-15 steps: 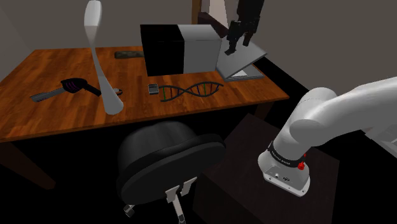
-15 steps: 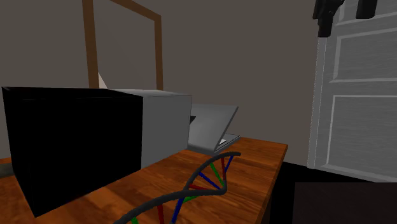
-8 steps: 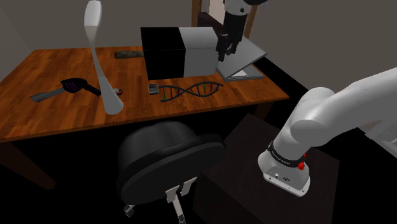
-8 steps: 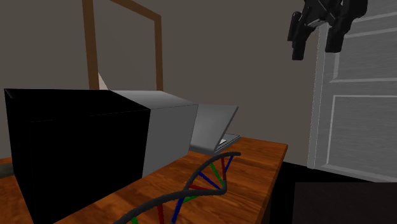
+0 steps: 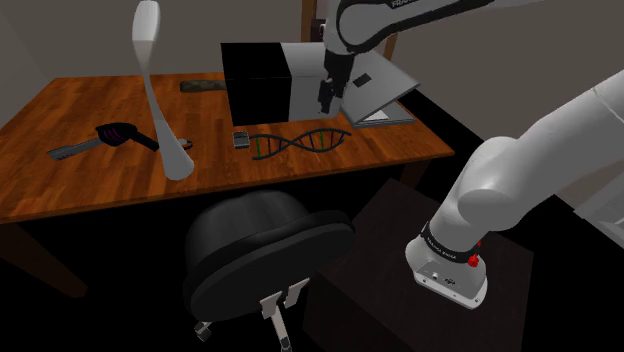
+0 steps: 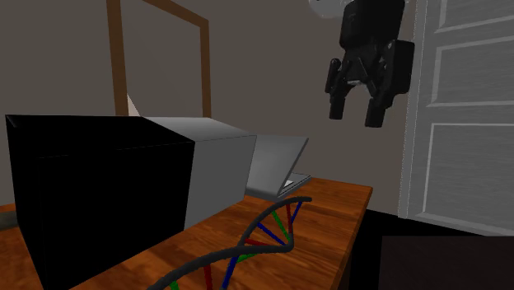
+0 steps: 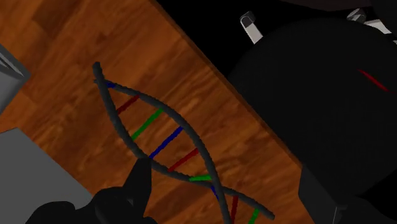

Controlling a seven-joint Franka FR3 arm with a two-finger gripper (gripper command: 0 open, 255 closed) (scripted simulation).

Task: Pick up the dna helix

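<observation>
Black claw spread, dna helix — coloured rungs

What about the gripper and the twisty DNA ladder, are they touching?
Apart. In the second exterior view the open gripper hangs above the desk, with bare wall between it and the dna helix lying below.

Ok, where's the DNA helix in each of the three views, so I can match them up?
Shoulder view: the helix lies near the middle, just in front of the black-and-grey box.
Second exterior view: the helix is at bottom centre, close to the camera, right of the box.
Wrist view: the helix runs slantwise along the table's edge.
Shared landmark: the wooden table it lies on.
</observation>
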